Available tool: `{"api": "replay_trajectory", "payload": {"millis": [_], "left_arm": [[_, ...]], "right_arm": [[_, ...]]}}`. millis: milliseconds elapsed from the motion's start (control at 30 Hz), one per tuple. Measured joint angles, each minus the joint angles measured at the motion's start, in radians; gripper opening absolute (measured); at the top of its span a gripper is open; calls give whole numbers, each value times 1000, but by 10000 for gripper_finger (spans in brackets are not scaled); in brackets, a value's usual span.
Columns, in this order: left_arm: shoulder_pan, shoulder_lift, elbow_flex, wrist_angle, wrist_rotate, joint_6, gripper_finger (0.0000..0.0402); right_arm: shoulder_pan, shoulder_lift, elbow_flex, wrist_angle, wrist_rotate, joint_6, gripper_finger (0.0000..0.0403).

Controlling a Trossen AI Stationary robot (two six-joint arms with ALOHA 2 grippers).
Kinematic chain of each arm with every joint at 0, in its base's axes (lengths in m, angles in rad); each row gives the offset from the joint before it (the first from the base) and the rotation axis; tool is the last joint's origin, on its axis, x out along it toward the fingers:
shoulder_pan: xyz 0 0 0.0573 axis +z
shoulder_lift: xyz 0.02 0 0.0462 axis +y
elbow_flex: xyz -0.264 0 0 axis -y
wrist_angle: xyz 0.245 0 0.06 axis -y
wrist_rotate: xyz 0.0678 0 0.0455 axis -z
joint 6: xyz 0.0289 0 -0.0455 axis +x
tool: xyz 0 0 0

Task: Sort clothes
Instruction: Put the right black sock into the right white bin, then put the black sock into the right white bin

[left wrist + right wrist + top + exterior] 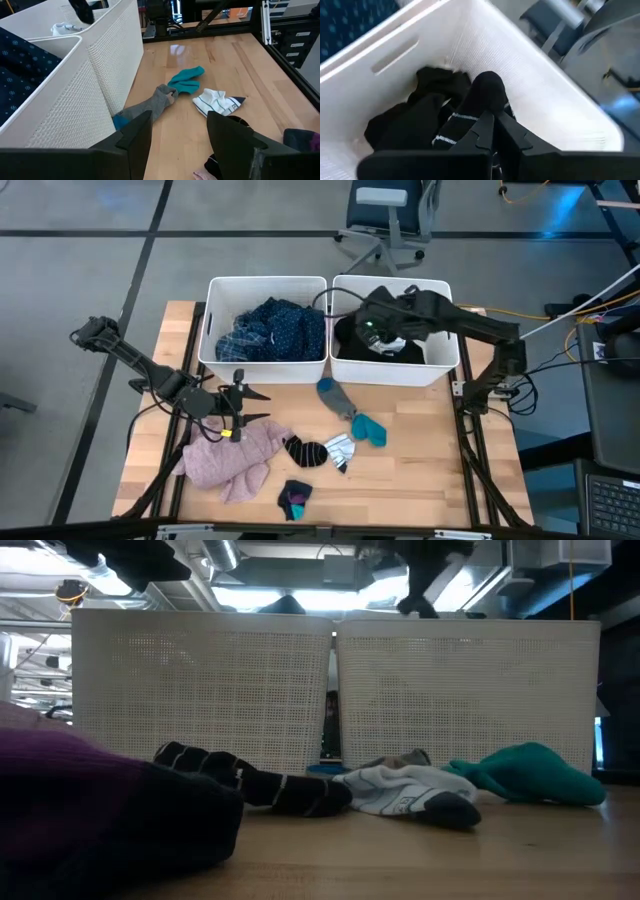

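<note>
A pink top (228, 461) lay at seven o'clock on the tabletop (420, 470), with socks (340, 425) scattered toward the centre. The left gripper (238, 408) hovered just above the top, jaws partly open and empty. Blue clothes (272, 330) filled the left bin (265, 368). Over the right bin (395, 368), the right gripper (492, 122) was clamped on a black sock (482, 97).

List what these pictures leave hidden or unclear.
- Right bin contents: in the high view, the right gripper covers most of the dark clothes.
- Both bins' insides: in the low view, their mesh walls block them.
- Pink top: in the low view, mostly hidden behind a blurred dark and purple sock.
- Left bin: in the left wrist view, mostly out of frame.
</note>
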Motion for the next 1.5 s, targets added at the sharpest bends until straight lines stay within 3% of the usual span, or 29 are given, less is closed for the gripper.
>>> {"api": "replay_trajectory", "payload": {"millis": [133,400,567,867,1167,1400,1500], "left_arm": [[0,0,0,0,0,0,180],[0,0,0,-4,0,0,180],[0,0,0,-4,0,0,180],[0,0,0,-4,0,-8,180],[0,0,0,-4,0,-8,180],[0,0,0,-4,0,-8,180],[0,0,0,-4,0,-2,180]], "right_arm": [[-40,53,0,-14,-59,0,45],[-56,81,-1,-56,-139,-4,186],[-20,50,-1,-74,-210,5,235],[251,32,0,34,-186,0,237],[523,164,0,186,-141,-112,237],[623,325,0,332,-145,-235,237],[626,395,0,435,-203,-268,237]]}}
